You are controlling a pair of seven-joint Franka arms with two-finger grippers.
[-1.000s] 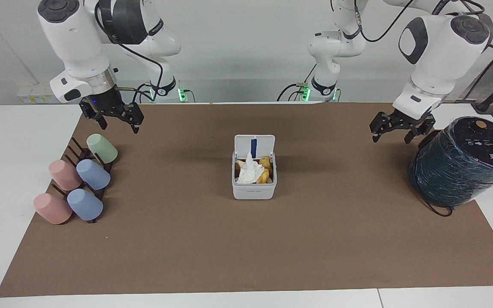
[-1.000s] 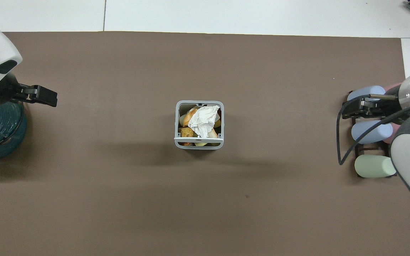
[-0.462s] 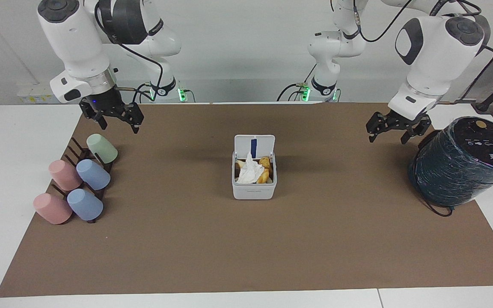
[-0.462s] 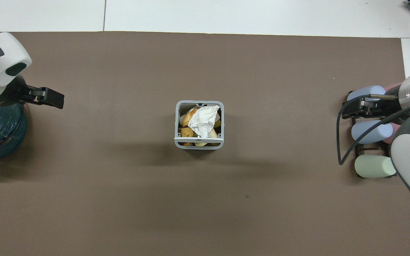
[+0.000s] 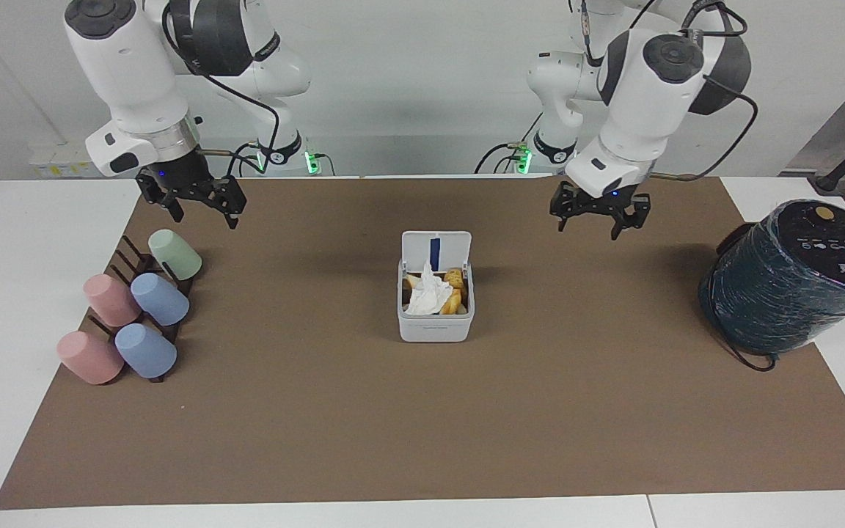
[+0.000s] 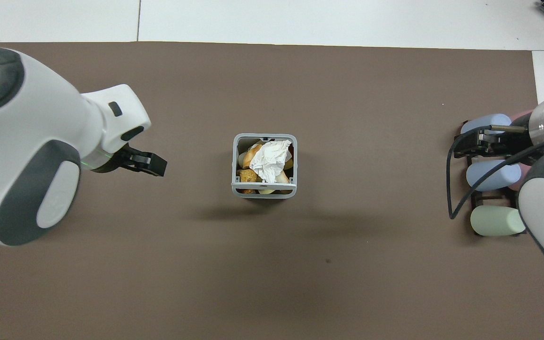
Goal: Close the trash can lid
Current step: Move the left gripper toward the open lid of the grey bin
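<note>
Lid (image 5: 436,249) upright on trash can (image 5: 436,323), nothing done; left gripper (image 5: 593,217) spread empty, right gripper (image 5: 199,206) waits spread.

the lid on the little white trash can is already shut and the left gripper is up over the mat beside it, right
Not quite. The lid stands open, upright at the edge of the trash can nearer the robots, with crumpled paper and scraps showing inside; the facing view shows it. The rest holds: the left gripper is up over the mat beside the can, touching nothing.
</note>
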